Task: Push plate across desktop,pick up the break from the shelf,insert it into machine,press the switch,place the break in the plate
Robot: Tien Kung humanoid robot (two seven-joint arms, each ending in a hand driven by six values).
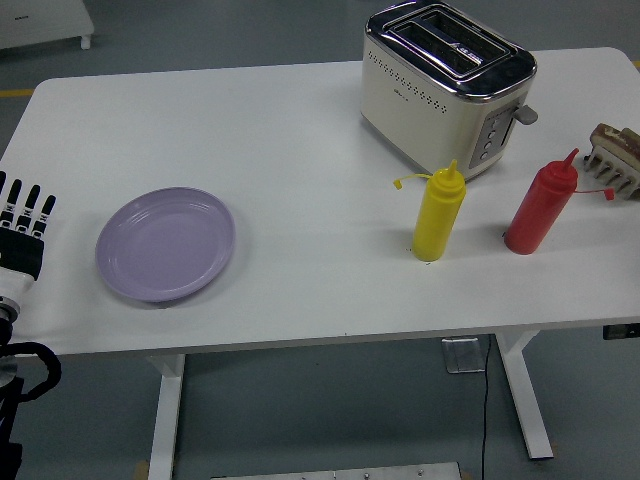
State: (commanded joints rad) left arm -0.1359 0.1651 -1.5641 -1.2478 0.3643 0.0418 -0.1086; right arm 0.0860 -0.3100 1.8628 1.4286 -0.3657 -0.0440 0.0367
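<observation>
A lilac plate (166, 244) lies on the white table (300, 130), left of centre near the front edge. My left hand (22, 215) hovers at the far left edge, fingers straight and spread, a hand's width left of the plate and holding nothing. A cream and chrome toaster (447, 85) stands at the back right, both slots empty, its lever (526, 114) on the right end. At the right edge sits a small rack (614, 160) with a slice of bread (621, 138) in it. My right hand is out of sight.
A yellow squeeze bottle (438, 213) and a red squeeze bottle (539, 207) stand in front of the toaster, between it and the table's front edge. Grey floor surrounds the table.
</observation>
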